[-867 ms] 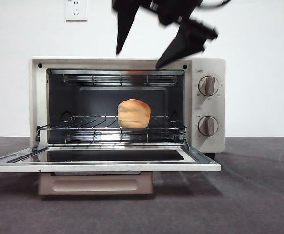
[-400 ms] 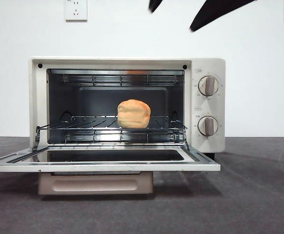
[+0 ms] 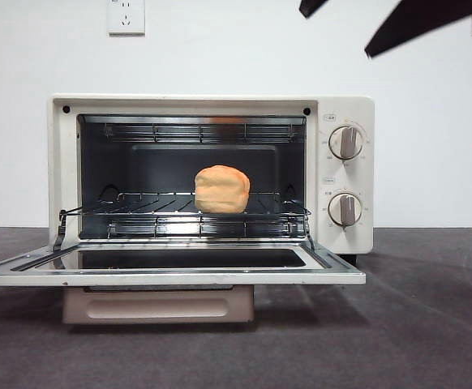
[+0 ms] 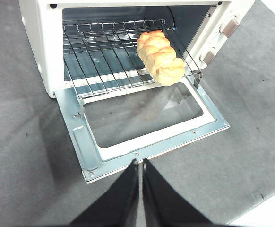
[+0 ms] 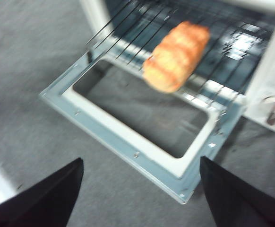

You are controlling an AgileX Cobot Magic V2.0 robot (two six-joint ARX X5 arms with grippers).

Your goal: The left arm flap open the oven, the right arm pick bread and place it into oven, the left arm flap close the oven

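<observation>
1. The bread (image 3: 222,189), a lumpy golden-orange twisted loaf, lies on the wire rack (image 4: 109,52) inside the toaster oven (image 3: 345,174), toward the side nearer the knobs, with one end poking out over the rack's front edge above the door.
2. The oven's door (image 4: 142,137) is folded fully down and lies flat over the dark grey worktop (image 3: 431,324), its glass window facing up and its beige bar handle (image 3: 159,306) hanging below the front edge.
3. The two grey-beige knobs (image 3: 346,143) sit one above the other on the oven's front panel beside the cavity.
4. The right pincer (image 5: 140,189) hangs above and in front of the open door with its black jaws spread wide apart, gripping nothing; its wrist picture is blurred.
5. In the front view, two black tips show at the top edge, above the oven's knob side, well clear of it.
6. The left pincer (image 4: 141,165) hovers over the worktop just in front of the door's front edge, jaws pressed together with only a thin slit between them, holding nothing.
7. A white wall socket (image 3: 126,16) sits on the wall behind the oven.
</observation>
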